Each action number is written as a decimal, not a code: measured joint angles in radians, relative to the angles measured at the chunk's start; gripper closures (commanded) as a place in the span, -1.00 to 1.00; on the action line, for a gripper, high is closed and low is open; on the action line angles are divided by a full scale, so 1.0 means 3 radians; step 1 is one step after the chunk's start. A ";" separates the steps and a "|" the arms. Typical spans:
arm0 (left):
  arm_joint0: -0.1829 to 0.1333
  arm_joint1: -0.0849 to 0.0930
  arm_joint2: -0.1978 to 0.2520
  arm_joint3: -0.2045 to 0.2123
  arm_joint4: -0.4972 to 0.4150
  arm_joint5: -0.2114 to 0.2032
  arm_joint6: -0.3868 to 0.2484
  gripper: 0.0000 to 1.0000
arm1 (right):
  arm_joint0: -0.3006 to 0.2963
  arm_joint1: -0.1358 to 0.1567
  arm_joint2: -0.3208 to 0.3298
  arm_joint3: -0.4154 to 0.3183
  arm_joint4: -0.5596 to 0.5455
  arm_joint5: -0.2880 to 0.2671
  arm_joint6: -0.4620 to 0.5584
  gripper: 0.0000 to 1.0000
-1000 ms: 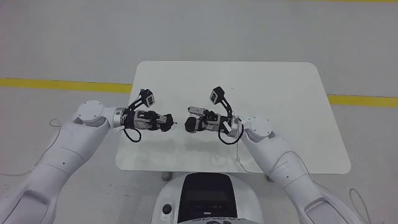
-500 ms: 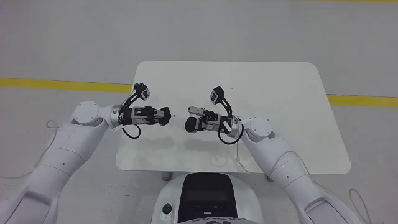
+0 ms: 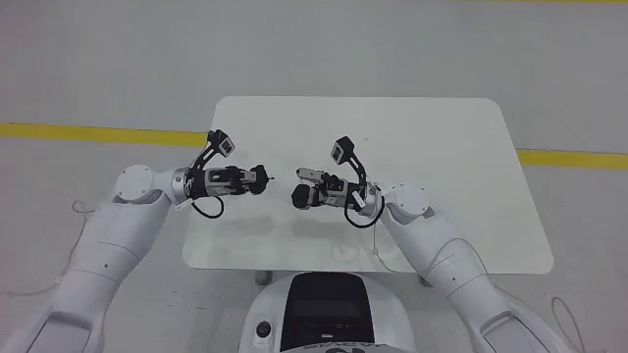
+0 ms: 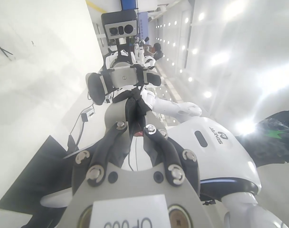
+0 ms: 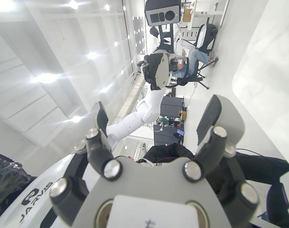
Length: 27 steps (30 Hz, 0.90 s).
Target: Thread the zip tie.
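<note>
A black zip tie (image 4: 136, 94) is pinched between the fingertips of my left gripper (image 4: 134, 103), which is shut on it; a short bunched end sticks out past the tips. In the top view the left gripper (image 3: 261, 178) hangs over the table's near left part, pointing at my right gripper (image 3: 296, 196), with a small gap between them. The right gripper (image 5: 156, 110) stands open with nothing between its wide-spread fingers. It faces the left gripper (image 5: 156, 72) head-on. From the left wrist, the right gripper (image 4: 124, 79) shows just beyond the zip tie's end.
The white table (image 3: 442, 137) has a bare top around and beyond both grippers. Its near edge runs just below the arms, and its left edge lies close to the left arm's wrist. Grey floor with yellow lines surrounds it.
My left gripper has drawn back a little, away from the right gripper and toward the table's far side, still holding the zip tie. The right arm has stayed put.
</note>
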 measured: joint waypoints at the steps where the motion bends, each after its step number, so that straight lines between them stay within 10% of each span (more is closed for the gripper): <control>1: -0.0003 0.0000 0.0003 0.0007 0.0023 0.0000 0.0000 1.00 | 0.0000 0.0000 0.0000 0.0000 0.0000 0.0000 0.0000 -1.00; 10: 0.0032 -0.0004 -0.0017 -0.0036 0.0064 0.0000 0.0140 1.00 | 0.0000 0.0000 0.0000 0.0000 0.0000 0.0000 0.0000 -1.00; 27: -0.0033 -0.0122 0.0022 0.0351 -0.0498 0.0000 0.0000 1.00 | 0.0000 0.0000 0.0000 0.0000 0.0000 0.0000 0.0000 -1.00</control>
